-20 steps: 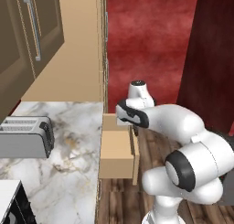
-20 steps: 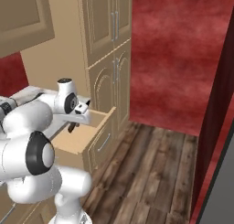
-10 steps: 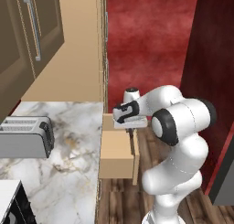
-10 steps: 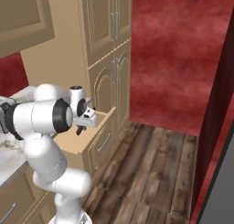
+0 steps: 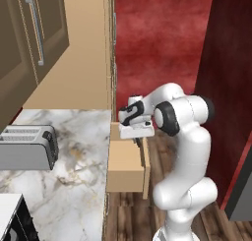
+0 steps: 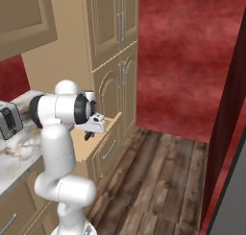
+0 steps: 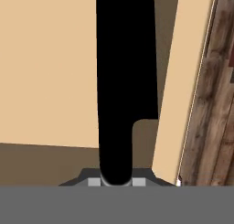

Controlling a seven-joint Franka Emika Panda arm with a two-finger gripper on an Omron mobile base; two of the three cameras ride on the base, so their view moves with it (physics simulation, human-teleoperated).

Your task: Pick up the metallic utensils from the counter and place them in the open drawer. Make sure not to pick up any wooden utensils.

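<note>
Red walls and tan cabinets frame the open drawer (image 5: pixel 126 165) at centre of the left base view; there the gripper (image 5: pixel 136 135), clamped on the black knife (image 7: pixel 123 86), should lower before releasing; clear the front wall.

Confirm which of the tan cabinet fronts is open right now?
Only the open drawer below the counter edge is pulled out, under the gripper, which holds the black knife. The handled cabinet doors stand shut.

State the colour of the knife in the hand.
Black all over; the knife shows best in the hand view, above the tan open drawer.
</note>
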